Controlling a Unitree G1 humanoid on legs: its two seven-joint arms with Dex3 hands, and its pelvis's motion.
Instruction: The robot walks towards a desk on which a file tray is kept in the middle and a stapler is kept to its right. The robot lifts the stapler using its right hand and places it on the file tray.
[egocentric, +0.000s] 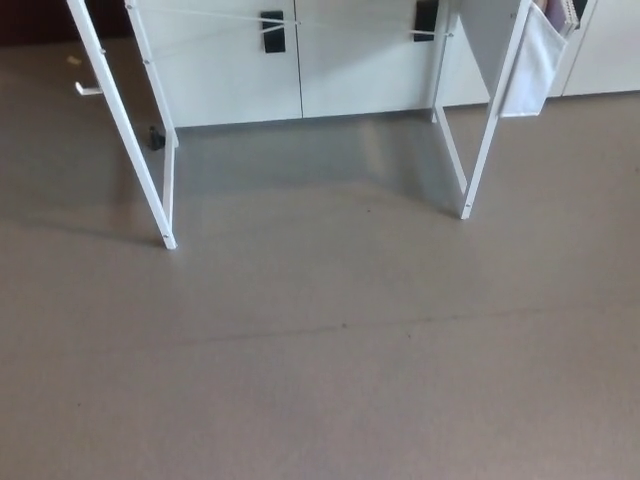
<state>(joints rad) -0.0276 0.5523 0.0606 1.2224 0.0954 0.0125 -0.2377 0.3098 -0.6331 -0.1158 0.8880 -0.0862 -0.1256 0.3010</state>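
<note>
Head view: grey floor (320, 380), white desk legs (120, 125), cabinets (350, 60) behind; hands off-frame, fingers can't tell.

Only one camera here, the head view. It sits up high on the robot and tilts down and forward, so most of the picture is plain grey-brown floor (320, 380), nearest at the bottom edge. Farther out, toward the top, it catches the lower part of a white desk frame (168, 200). The left leg pair (112, 100) is at picture left and the right leg pair (487, 130) is right of centre, both cut off by the top edge. Behind them runs a row of white cabinets (350, 70) with black handles (272, 30), seen roughly head-on. A white pouch (530, 65) hangs at the top right. The desk looks a fair way off.
</note>
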